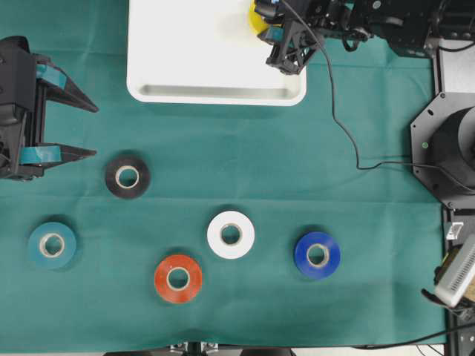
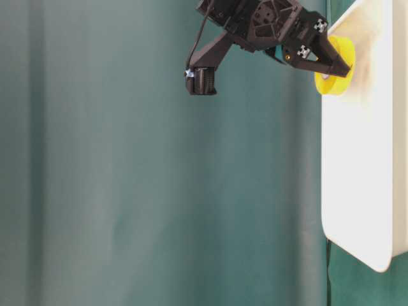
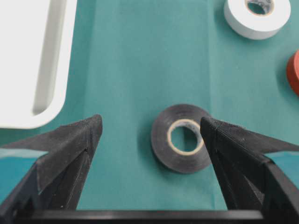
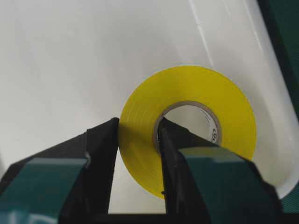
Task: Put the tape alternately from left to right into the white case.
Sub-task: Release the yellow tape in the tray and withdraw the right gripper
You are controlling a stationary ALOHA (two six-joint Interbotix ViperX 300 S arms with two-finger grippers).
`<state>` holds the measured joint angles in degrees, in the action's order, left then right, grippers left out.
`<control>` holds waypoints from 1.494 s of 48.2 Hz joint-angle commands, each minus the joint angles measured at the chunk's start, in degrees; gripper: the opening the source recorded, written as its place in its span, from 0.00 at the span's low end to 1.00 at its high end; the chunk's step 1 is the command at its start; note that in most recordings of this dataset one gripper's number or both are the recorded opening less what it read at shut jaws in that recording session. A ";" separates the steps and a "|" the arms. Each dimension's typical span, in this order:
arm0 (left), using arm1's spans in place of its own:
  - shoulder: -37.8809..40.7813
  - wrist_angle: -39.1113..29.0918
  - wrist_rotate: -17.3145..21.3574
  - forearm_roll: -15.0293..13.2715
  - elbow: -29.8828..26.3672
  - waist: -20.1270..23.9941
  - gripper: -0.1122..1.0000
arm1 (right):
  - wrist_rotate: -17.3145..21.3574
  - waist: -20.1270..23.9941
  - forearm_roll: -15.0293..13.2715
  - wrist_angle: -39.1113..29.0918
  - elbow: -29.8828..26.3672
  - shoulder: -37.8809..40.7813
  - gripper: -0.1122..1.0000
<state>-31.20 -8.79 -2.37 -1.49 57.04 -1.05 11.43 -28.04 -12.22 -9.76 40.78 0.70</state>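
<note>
The white case (image 1: 156, 67) lies at the top centre of the green cloth. Over its far right corner my right gripper (image 1: 261, 21) is shut on the yellow tape roll (image 4: 187, 107), one finger through the core and one outside the wall. That yellow roll (image 2: 335, 60) hangs just above the case's floor (image 4: 70, 70). My left gripper (image 1: 93, 130) stands open at the left edge, empty. The black roll (image 1: 127, 176) lies flat on the cloth just ahead of its fingertips (image 3: 93, 126). Teal (image 1: 52, 245), red (image 1: 178, 279), white (image 1: 231, 234) and blue (image 1: 318, 255) rolls lie on the cloth.
A black cable (image 1: 338, 111) runs from the right arm across the cloth to a round black base (image 1: 453, 148) at the right edge. The case's rounded corner (image 3: 42, 60) shows at the upper left of the left wrist view.
</note>
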 commanded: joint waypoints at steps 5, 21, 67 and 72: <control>-0.18 0.18 0.00 -0.18 -0.62 -0.18 0.69 | 0.00 0.09 -0.18 0.62 -1.05 -0.79 0.34; -0.18 0.18 0.00 -0.18 -0.53 -0.18 0.69 | 0.09 0.09 -0.18 0.70 -0.97 -0.79 0.34; -0.18 0.18 0.00 -0.18 -0.35 -0.18 0.69 | 0.18 11.43 -0.18 0.70 -0.18 -8.61 0.80; -0.26 0.18 0.00 -0.18 -0.35 -0.18 0.69 | 0.18 14.15 -0.18 0.62 0.09 -9.49 0.80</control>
<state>-31.20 -8.88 -2.29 -1.49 57.22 -1.05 11.43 -15.56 -12.30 -9.49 41.22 -6.94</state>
